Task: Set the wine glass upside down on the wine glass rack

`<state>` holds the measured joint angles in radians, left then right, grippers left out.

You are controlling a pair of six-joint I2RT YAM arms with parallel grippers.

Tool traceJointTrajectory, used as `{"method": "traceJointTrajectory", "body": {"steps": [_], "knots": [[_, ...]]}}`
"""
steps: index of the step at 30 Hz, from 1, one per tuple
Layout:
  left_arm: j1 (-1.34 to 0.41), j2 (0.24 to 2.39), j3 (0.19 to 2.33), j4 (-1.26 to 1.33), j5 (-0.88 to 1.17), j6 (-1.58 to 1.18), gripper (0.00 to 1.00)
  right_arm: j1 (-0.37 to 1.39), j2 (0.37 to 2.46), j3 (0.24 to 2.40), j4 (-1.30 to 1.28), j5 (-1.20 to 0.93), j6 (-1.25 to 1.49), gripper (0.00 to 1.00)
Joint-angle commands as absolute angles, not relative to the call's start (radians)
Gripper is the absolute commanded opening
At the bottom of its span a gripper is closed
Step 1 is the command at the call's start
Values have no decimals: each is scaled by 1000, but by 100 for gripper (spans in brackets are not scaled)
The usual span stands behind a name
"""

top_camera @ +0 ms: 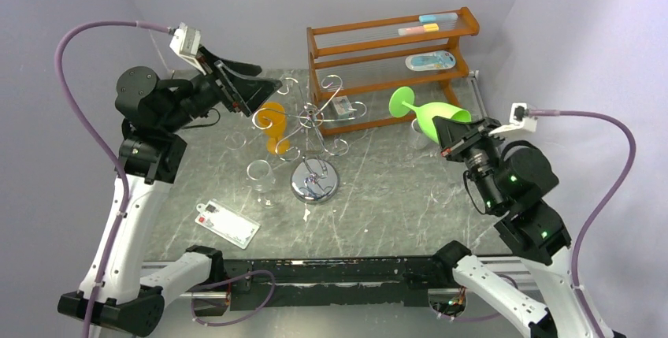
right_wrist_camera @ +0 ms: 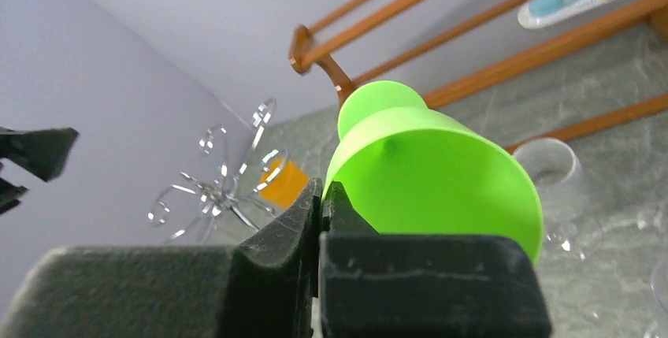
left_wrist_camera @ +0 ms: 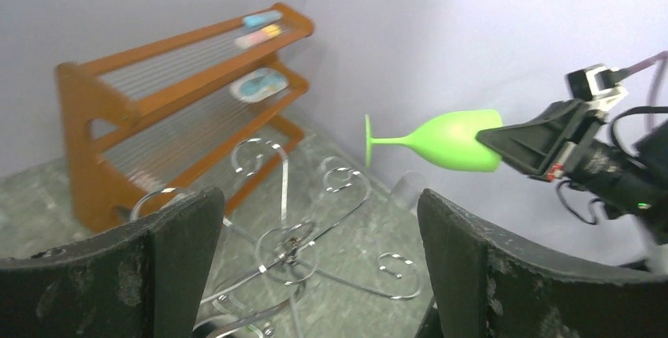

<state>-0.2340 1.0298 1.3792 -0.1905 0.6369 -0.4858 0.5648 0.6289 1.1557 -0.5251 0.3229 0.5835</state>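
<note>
Green wine glass (top_camera: 432, 115) sideways, rim pinched in right gripper (top_camera: 441, 129); left gripper (top_camera: 268, 78) wide open, near wire rack (top_camera: 313, 119)

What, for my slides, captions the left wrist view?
Open left fingers frame chrome wire rack; right fingers hold green plastic wine glass sideways.

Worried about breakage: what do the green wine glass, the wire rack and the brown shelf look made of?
The green wine glass: opaque, matte, uniform colour, likely plastic, not glass. The wire rack: bright mirror-like wire and domed base, apparently chromed metal. The brown shelf: glossy reddish-brown rails, probably varnished wood.
</note>
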Motion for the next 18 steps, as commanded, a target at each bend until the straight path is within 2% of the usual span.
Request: {"method": "traceJointTrajectory", "body": {"steps": [1,11,14,18], "knots": [[-274,1047,1351,73,769,-670,96,569,556,1101,-284,324,608,0],[-578,1168,1410,23,552,-547,95,569,529,994,88,55,644,0],[-642,1194,1390,116,516,-618,93,570,535,962,188,6,674,0],[-745,1175,1285,335,351,-788,96,569,557,924,334,-32,707,0]]}}
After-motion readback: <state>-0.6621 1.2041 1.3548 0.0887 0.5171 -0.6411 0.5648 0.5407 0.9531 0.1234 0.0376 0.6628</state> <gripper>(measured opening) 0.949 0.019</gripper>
